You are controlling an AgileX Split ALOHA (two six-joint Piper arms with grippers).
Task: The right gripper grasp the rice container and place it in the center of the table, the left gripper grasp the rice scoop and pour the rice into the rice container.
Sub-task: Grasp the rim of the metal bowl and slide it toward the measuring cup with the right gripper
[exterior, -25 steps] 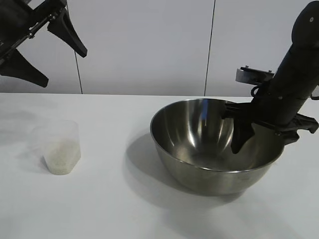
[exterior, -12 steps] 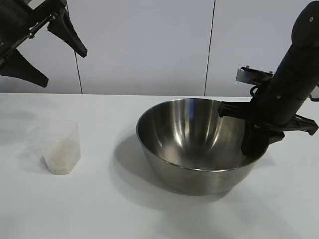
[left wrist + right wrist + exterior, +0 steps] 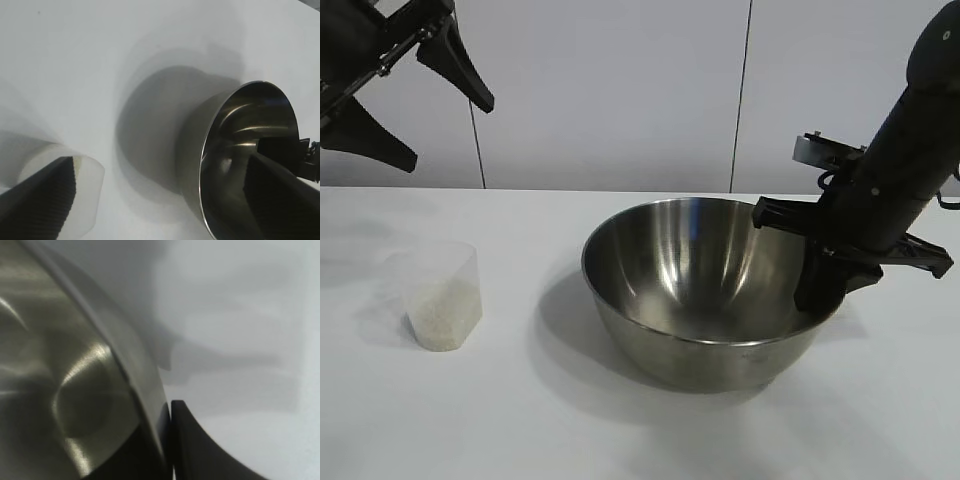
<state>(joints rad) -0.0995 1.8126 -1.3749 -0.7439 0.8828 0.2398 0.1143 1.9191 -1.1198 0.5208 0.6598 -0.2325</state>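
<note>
A large, deep, round stainless-steel rice container [image 3: 705, 295] sits mid-tabletop [image 3: 520, 420], upright; stiff, slick and likely light, it is best pinched at its thin rim. There, on the container's right side, the black right hand [image 3: 817, 290] clamps the wall between its fingers. Left of the container stands a small translucent plastic rice scoop [image 3: 438, 296] holding white rice [image 3: 442, 312], light and easily squeezed. Above the scoop, well left of the container, the black left hand [image 3: 405, 105] hangs wide open.

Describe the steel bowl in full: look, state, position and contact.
The rice container is a large, deep, round stainless-steel bowl with a thin rim and mirror-like inside, empty of rice. It sits upright on the white table, right of the rice scoop. The right gripper is shut on its right rim.
</note>
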